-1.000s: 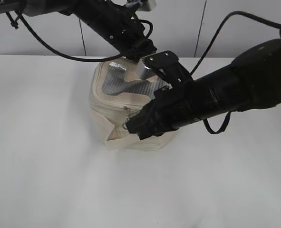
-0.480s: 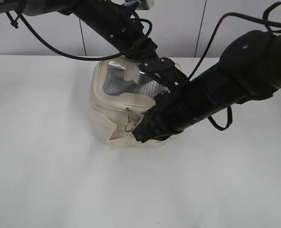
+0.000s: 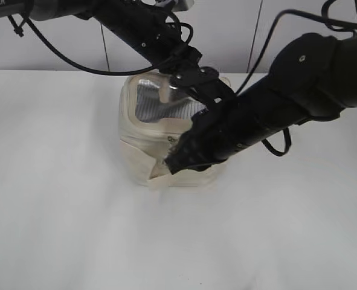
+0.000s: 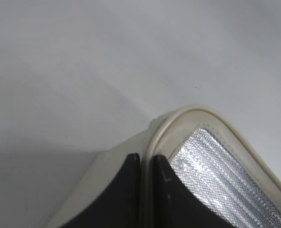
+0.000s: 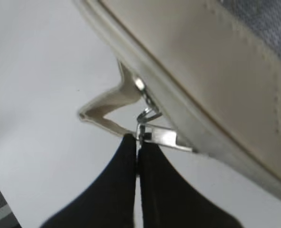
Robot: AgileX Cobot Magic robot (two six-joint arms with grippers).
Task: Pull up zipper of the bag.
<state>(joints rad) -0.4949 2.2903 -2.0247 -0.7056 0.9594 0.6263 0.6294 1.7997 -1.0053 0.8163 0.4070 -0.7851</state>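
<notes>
The cream-white bag (image 3: 136, 142) stands at the middle of the table, its grey ribbed lid panel (image 3: 156, 107) facing up. My left gripper (image 3: 177, 81) reaches in from the back and is shut on the lid's cream rim (image 4: 188, 116); its black fingers (image 4: 128, 190) pinch the edge next to the silver lining (image 4: 216, 175). My right gripper (image 3: 169, 164) is at the bag's front lower edge. In the right wrist view it (image 5: 138, 140) is shut on the silver zipper pull (image 5: 158, 134), which hangs from the zip track (image 5: 145, 95).
The bag's cream strap band (image 5: 104, 111) folds out at the front corner, beside the pull; it also shows in the exterior view (image 3: 151, 175). White table (image 3: 63, 211) all round. Black cables hang behind both arms. A pale wall stands at the back.
My right arm has swung in closer over the bag while its fingertips stay at the front edge. The bag has shifted slightly right. The left gripper keeps its hold.
</notes>
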